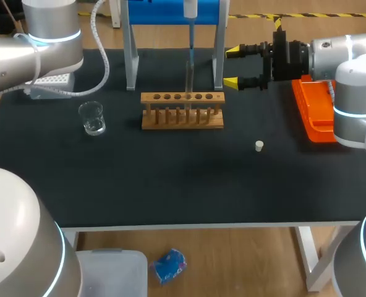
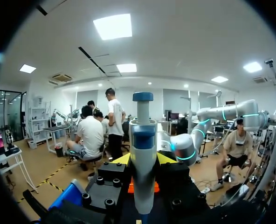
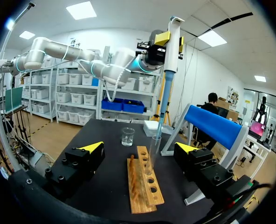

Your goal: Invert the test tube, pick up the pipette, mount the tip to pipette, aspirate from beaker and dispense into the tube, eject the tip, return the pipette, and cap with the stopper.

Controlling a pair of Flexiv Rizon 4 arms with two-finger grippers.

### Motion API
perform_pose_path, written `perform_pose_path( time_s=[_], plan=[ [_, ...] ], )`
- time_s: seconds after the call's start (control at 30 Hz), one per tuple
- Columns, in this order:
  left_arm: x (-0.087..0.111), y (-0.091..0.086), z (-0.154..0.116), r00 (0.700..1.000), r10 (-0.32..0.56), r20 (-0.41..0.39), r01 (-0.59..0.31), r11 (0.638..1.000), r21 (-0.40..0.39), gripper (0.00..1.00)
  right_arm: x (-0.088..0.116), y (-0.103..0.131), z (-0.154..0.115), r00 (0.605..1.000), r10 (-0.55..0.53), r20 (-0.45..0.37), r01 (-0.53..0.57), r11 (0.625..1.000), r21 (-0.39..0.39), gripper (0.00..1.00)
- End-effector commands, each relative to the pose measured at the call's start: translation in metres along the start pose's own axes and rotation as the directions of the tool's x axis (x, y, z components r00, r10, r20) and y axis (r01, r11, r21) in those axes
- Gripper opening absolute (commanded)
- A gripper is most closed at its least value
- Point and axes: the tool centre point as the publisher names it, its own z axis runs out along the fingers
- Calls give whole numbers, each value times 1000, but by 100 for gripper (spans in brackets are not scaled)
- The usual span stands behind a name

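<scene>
- White stopper (image 1: 259, 146) lies alone on the black counter (image 1: 170, 179), right of the middle, nearer the near edge than anything else
- Clear beaker (image 1: 92, 117) stands upright on the left part of the counter, well apart from the rack
- Wooden rack (image 1: 183, 111) sits at the middle towards the far edge, its long side running along that edge; the test tube (image 1: 187, 77) stands upright in one of its middle holes
- Yellow-tipped right gripper (image 1: 232, 67) hangs near the rack's right end, pointing towards the left edge; its fingers are spread wide with nothing between them
- Orange tray (image 1: 313, 114) lies by the right edge, partly under the right arm
- High over the rack, the left gripper (image 2: 143, 159) has its fingers closed on the pipette (image 2: 143, 135) from two sides, holding it upright; the tip (image 3: 160, 123) points down at the tube's mouth, and I cannot tell whether it goes inside
- Blue-topped stand (image 1: 170, 12) with grey legs stands just behind the rack at the far edge
- White tip box (image 1: 47, 80) sits at the far left corner, partly under the left arm
</scene>
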Motion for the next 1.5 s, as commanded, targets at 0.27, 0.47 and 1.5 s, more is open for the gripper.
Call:
perform_pose_path(
  time_s=[0.27, 0.47, 1.5],
  plan=[
    [1, 5, 0, 1000, 2, -1, -2, 1000, -5, 0, 1, 0, 0, 1000, -1, 2, 1, 1000, 1, 100],
    [2, 9, 4, 1000, 8, -11, -8, 1000, -5, 0, 1, 0, 0, 1000, -1, 2, 1, 1000, 1, 100],
    [-2, 19, 7, 1000, 8, -29, -9, 999, -49, 0, 1, 0, 0, 1000, -1, 2, 1, 1000, 1, 100]
  ],
)
